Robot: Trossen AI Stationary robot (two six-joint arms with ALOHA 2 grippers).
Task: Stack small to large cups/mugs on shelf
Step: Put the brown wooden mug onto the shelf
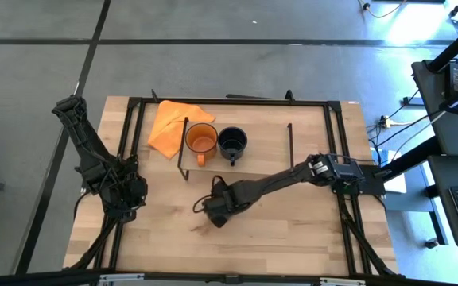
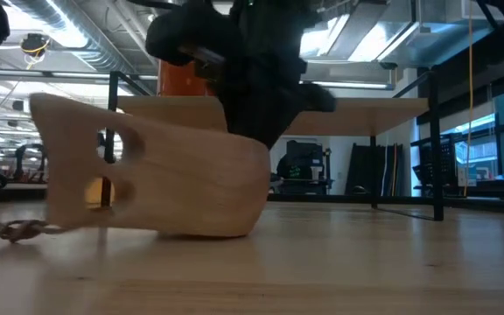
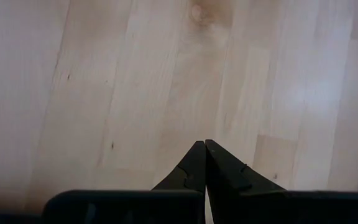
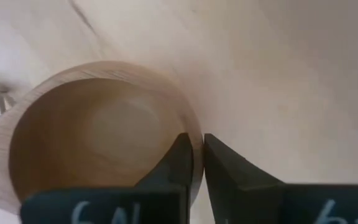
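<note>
The tan wooden cup (image 2: 156, 175) with its long holed handle stands at the middle of the table's near half, its base apparently on the tabletop. My right gripper (image 1: 215, 213) is above it, shut on the cup (image 4: 98, 143). The orange mug (image 1: 201, 141) and the dark navy mug (image 1: 232, 141) stand side by side, upright, on the left part of the shelf (image 1: 261, 159). My left gripper (image 1: 126, 199) waits shut over the table's left side, above bare wood (image 3: 204, 144). My right gripper pinches the wooden cup's rim (image 4: 196, 138) on the side away from the handle. One finger (image 4: 178, 163) is inside the bowl and the other (image 4: 224, 169) outside. The fingers come from above, pointing down. The cup sits open side up, its base seemingly on the table.
A flat orange cloth (image 1: 172, 127) lies at the far left, beside the shelf's left wire leg (image 1: 183, 151). A thin cord (image 2: 16, 229) trails from the cup's handle onto the table. A black frame rail (image 1: 237, 101) runs round the tabletop. The shelf's right part is bare.
</note>
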